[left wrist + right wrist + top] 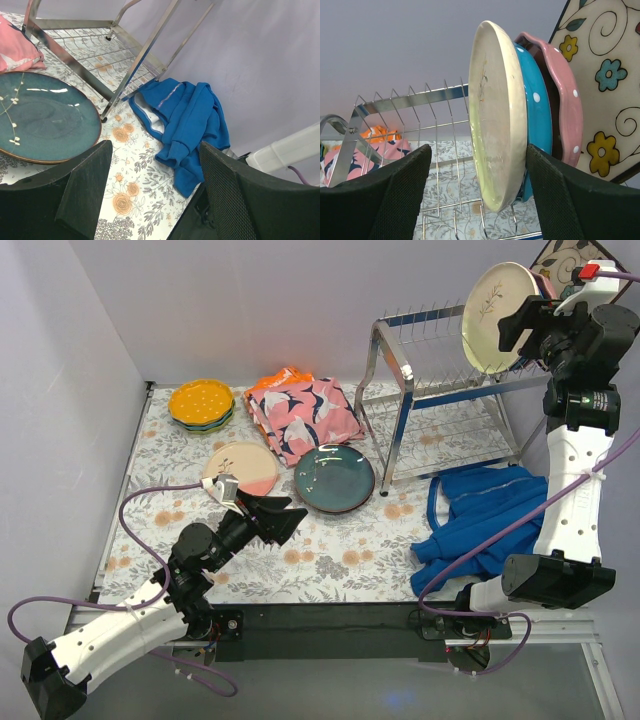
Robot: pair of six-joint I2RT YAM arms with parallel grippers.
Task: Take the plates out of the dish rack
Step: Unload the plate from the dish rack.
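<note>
Robotics test cell, plain pale panel walls (250, 300) boxing in a floral-covered table (340, 565), left arm (110, 635) and right arm (575, 480) bolted to the metal frame (603, 685) at its near edge, purple cables (123, 515) trailing.

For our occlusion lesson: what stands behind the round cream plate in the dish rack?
A blue dotted plate, then a pink dotted plate, then a square floral plate. Only rims of the first two show; their faces are covered.
</note>
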